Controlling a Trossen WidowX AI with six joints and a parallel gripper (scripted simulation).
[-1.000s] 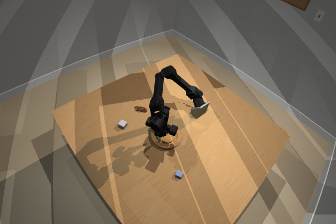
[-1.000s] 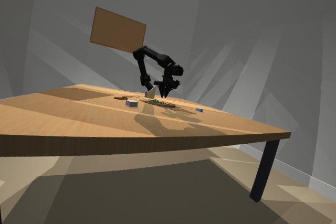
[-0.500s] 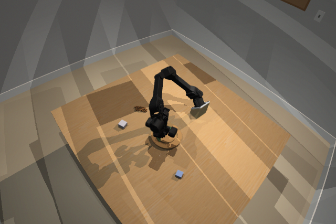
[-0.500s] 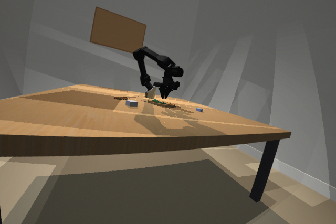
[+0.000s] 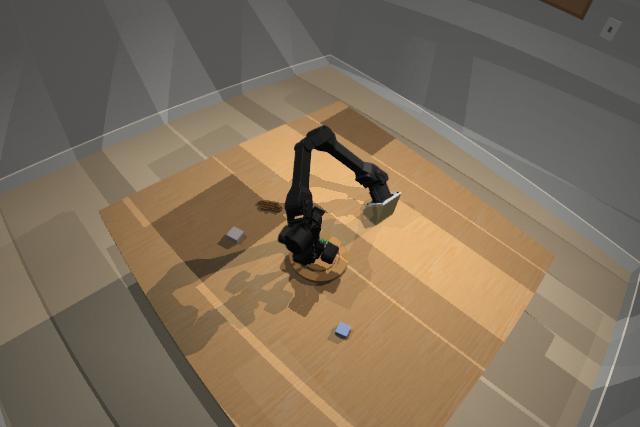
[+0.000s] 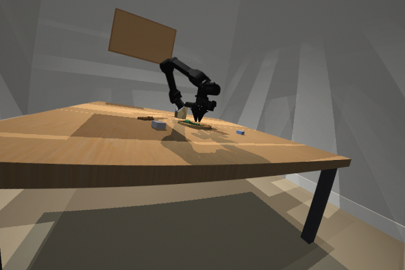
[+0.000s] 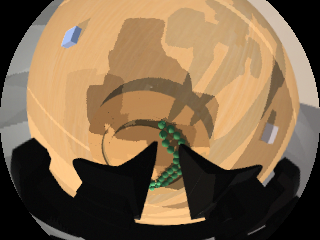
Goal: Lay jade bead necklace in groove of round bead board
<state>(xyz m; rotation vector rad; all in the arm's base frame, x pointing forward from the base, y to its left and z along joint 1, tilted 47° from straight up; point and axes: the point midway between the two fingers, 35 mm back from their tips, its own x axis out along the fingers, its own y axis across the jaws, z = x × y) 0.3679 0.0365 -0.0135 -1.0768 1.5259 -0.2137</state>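
Note:
The jade bead necklace (image 5: 323, 241) (image 6: 187, 121) (image 7: 163, 134) is a string of green beads, bunched in a narrow bent double strand on one side of the round bead board (image 5: 318, 278) (image 6: 209, 127) (image 7: 125, 107). In the wrist view, the left part of the board's groove shows no beads. My gripper (image 6: 197, 120) (image 7: 168, 146) points down, low over the board. Its fingers are partly open with a narrow gap, and nothing is held between them. In the wrist view, the right fingertip overlaps the necklace's bend and hides some beads. The arm covers much of the board in the top view.
A pale grey block (image 5: 235, 234) (image 6: 159, 125) (image 7: 270, 133) and a blue block (image 5: 342, 329) (image 6: 240, 132) (image 7: 71, 37) lie on different sides of the board. A brown beaded bunch (image 5: 269, 205) (image 6: 145, 117) lies beyond the grey block. The arm's base plate (image 5: 382, 209) stands behind the board.

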